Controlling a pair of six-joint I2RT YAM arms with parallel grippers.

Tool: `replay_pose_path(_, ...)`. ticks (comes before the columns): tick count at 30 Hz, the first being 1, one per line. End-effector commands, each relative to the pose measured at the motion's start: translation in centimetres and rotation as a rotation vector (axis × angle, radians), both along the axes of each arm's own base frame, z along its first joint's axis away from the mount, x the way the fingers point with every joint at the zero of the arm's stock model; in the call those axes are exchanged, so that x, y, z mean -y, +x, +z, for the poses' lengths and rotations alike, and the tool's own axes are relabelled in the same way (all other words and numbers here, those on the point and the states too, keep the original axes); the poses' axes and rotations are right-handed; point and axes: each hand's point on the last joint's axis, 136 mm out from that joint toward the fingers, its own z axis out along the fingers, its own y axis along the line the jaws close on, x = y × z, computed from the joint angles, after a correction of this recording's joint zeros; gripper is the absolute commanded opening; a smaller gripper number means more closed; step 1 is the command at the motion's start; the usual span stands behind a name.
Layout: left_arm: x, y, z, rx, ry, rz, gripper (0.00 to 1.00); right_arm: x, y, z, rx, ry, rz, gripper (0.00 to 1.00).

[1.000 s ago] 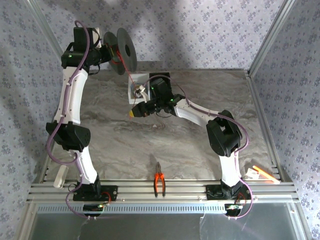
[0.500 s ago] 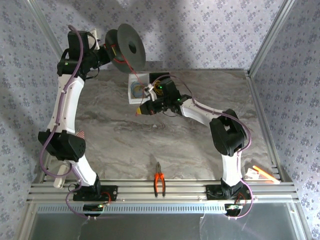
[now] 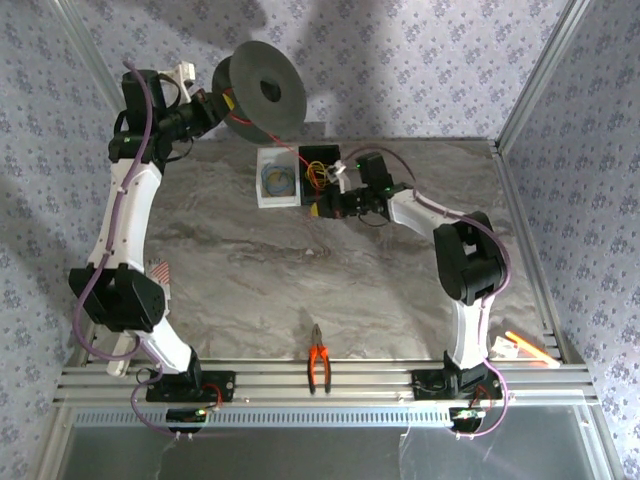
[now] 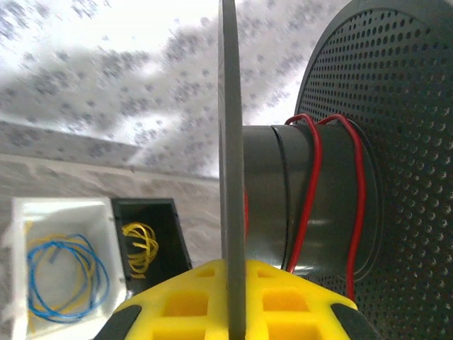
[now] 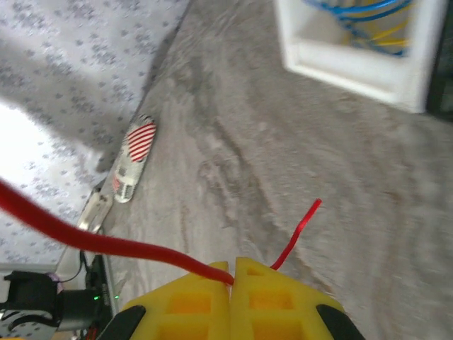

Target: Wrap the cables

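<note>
Grips the black spool (image 3: 262, 95) by its flange in the clamped left gripper (image 3: 218, 103), upper left of the overhead frame. Carries two red cable (image 4: 311, 191) turns on its core. Pinches that cable in the pressed-together right gripper (image 3: 318, 211), just above frame centre.

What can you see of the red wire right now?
The red wire is thin, glossy and flexible. About two turns lie around the core of the black spool, which the left claw holds raised by one flange. From the spool the wire runs down to the right claw, which is shut on it. A short, slightly bent free end sticks out past that claw.
</note>
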Motion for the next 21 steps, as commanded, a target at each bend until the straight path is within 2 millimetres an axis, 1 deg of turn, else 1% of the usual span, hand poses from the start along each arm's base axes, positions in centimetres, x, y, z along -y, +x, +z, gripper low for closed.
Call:
replay_pose_path(1,2.0,-5.9,5.4,0.229,0.05,-0.226,0.0,4.3,1.3,-0.1,-0.026,-0.055,-0.086,0.0)
replay_pose_path(4,2.2,-8.7,1.7,0.182,0.173,-0.312,0.0,6.8,2.8,0.8,-0.011,-0.064,-0.126,0.0)
replay_pose_path(6,1.5,-10.1,-1.1,0.134,0.277,-0.311,0.0,8.3,3.6,1.5,-0.001,-0.071,-0.148,0.0)
replay_pose_path(9,0.5,-11.7,-4.1,0.081,0.404,-0.319,0.0,10.2,4.9,2.6,0.016,-0.074,-0.18,0.0)
replay_pose_path(12,0.3,-13.4,-6.1,0.058,0.505,-0.363,0.0,11.5,5.9,4.0,0.039,-0.065,-0.206,0.0)
replay_pose_path(16,1.6,-15.6,-8.1,0.066,0.672,-0.468,0.0,12.1,6.7,6.3,0.075,-0.057,-0.213,0.0)
replay_pose_path(19,2.6,-16.3,-10.0,0.043,0.82,-0.524,0.0,12.0,7.0,8.2,0.108,-0.054,-0.203,0.0)
replay_pose_path(21,2.9,-16.1,-12.0,-0.011,0.954,-0.543,0.0,11.8,7.0,9.6,0.134,-0.051,-0.201,0.0)
